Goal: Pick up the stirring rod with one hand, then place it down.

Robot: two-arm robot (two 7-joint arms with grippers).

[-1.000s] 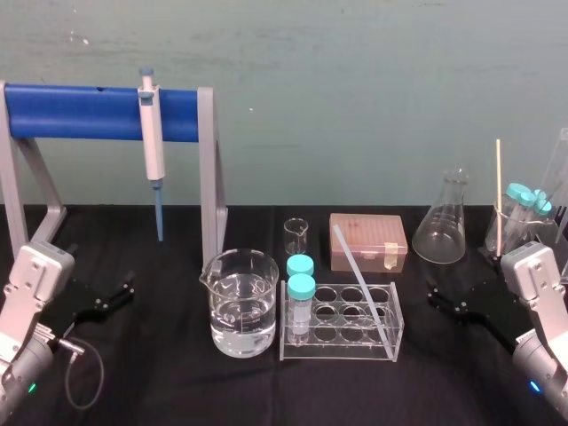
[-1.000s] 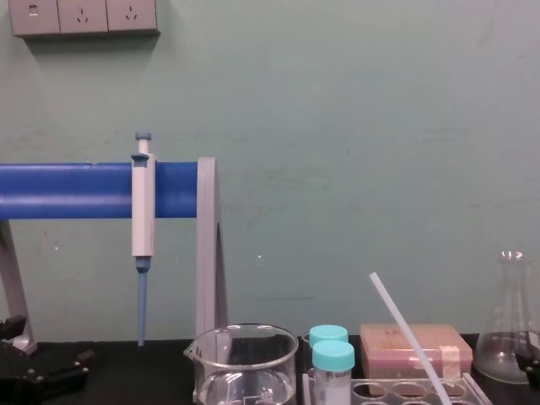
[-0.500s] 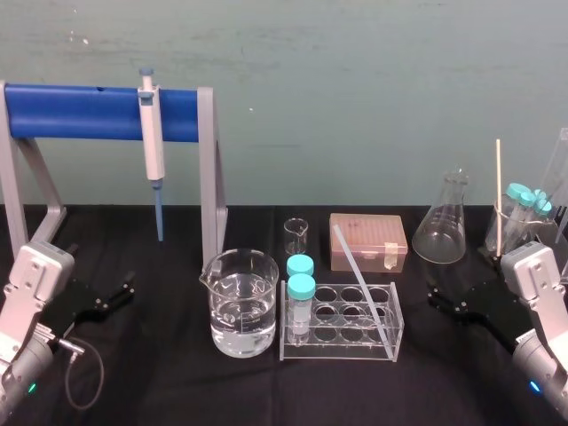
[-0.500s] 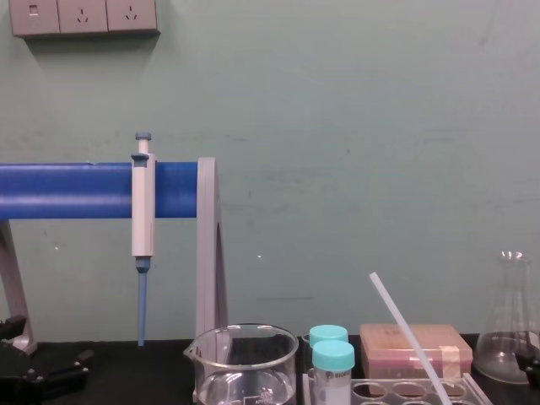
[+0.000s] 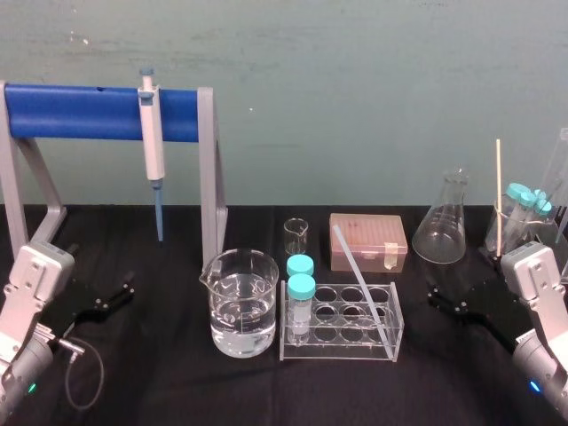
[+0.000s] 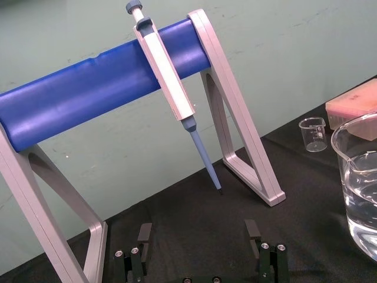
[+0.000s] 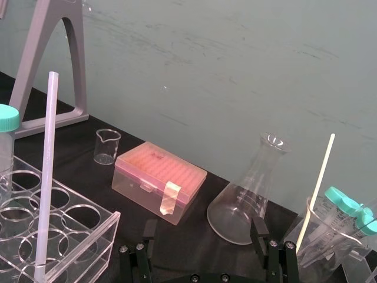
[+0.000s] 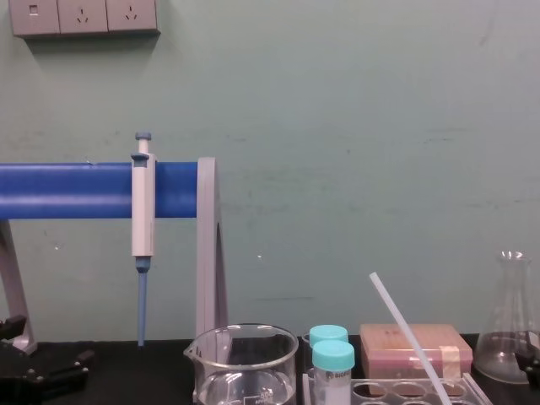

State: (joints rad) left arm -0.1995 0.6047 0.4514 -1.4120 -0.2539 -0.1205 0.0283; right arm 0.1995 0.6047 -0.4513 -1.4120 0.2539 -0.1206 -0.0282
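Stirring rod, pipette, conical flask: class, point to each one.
stirring rod (image 5: 351,264), head view, mid-shaft.
pipette (image 5: 153,138), head view, white body.
conical flask (image 5: 439,235), head view, wide base.

Right gripper (image 7: 204,231) low in the foreground, fingers spread apart above the black table (image 7: 65,150). Stirring rod (image 7: 46,171) nearly upright in a clear tube rack (image 7: 88,234). Beyond the rack, a small beaker (image 7: 108,146) beside a pink box (image 7: 159,183); further along, a conical flask (image 7: 250,197), teal-capped tubes (image 7: 340,206) and a thin pale stick (image 7: 316,188)
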